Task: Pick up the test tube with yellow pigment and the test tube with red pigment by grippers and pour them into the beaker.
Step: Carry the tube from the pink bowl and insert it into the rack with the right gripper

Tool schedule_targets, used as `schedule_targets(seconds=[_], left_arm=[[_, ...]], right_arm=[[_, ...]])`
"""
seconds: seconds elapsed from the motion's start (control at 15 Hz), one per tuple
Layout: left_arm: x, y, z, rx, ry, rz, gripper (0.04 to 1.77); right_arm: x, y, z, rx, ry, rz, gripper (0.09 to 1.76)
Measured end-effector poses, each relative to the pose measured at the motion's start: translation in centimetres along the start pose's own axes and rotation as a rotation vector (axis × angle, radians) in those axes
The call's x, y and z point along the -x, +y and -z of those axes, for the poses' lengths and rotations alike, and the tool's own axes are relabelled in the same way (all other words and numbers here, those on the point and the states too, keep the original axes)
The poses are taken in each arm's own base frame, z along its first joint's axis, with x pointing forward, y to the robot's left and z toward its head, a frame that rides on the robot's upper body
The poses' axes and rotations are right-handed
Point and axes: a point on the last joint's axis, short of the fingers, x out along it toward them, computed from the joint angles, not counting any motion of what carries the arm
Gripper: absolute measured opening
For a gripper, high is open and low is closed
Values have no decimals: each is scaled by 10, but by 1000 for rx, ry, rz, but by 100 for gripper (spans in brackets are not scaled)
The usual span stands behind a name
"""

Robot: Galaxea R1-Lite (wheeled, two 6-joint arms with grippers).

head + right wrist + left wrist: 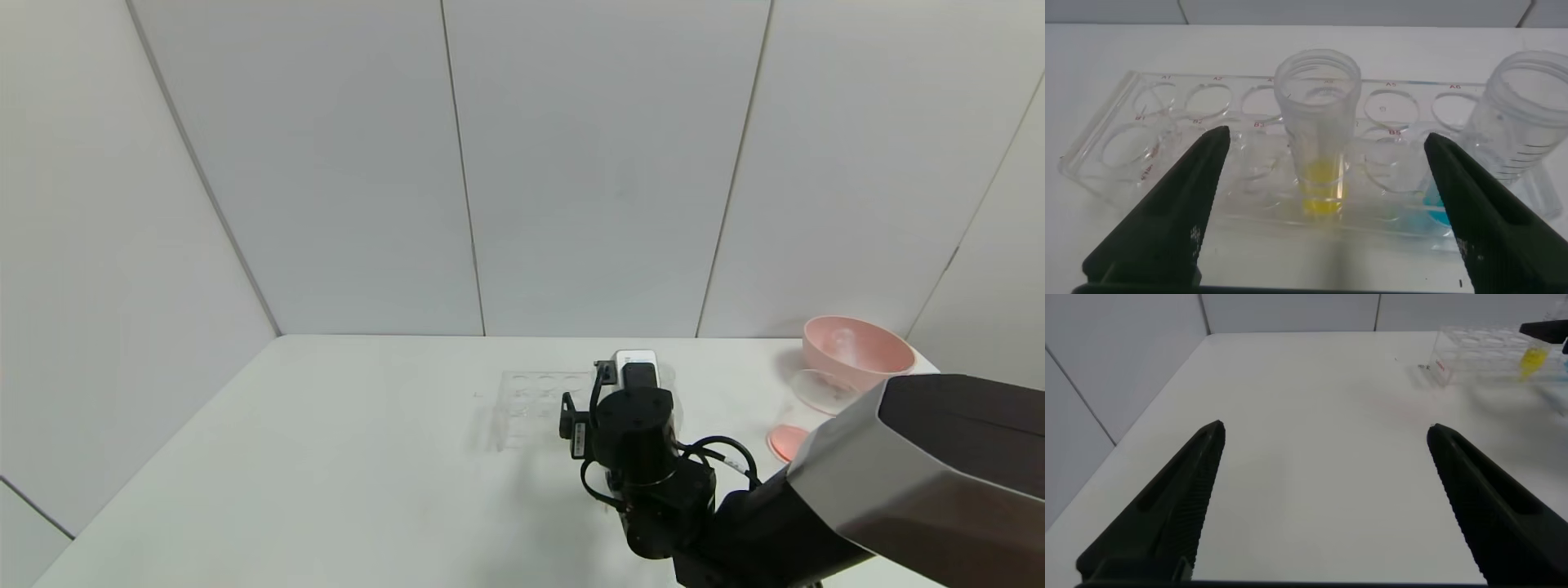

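Head view: the right arm enters from the lower right of the frame and reaches to the centre, where its wrist hangs over the right end of the clear tube rack [531, 404] on the white desk [326, 457]. The right pincer [635, 369] is mostly hidden beneath the wrist housing; its fingers cannot be judged here. At the right edge of the frame stand a pink bowl [857, 347] and the beaker [820, 390] just in front of it, with pink liquid in its bottom. The left arm is out of this frame.

Left wrist view: the left pincer [1323, 498] is released, its two black fingers [1176, 506] spread wide above bare desk [1315, 416]. In the upper right corner of the frame the rack [1478, 351] appears well apart from it, with the test tube with yellow pigment [1534, 359] standing in it and part of the right arm showing black at the edge.

Right wrist view: the right pincer [1323, 212] is released – fingers [1180, 212] apart, one on each side of the test tube with yellow pigment [1319, 131], not touching it. The tube stands upright in the rack [1143, 139] at frame centre, yellow liquid at its bottom. A blue-liquid tube [1515, 131] leans at the right of the frame. The test tube with red pigment cannot be found in any view.
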Motion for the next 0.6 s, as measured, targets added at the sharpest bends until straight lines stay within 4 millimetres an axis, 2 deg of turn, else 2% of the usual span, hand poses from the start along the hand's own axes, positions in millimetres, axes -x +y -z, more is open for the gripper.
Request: schedule_targets(seconds=[0.07,0.33,0.53,0.6], left_arm=[[0,0,0,0,0,0,176],[0,0,0,0,0,0,176],[0,0,0,0,0,0,176],[0,0,0,0,0,0,176]], right_arm=[[-3,-1,1,9,-1,4,170],[-11,-3,1,20,0,1,109],[-13,0,-2,29,-10,-13,78],[-14,0,-3,31,-13,-13,50]])
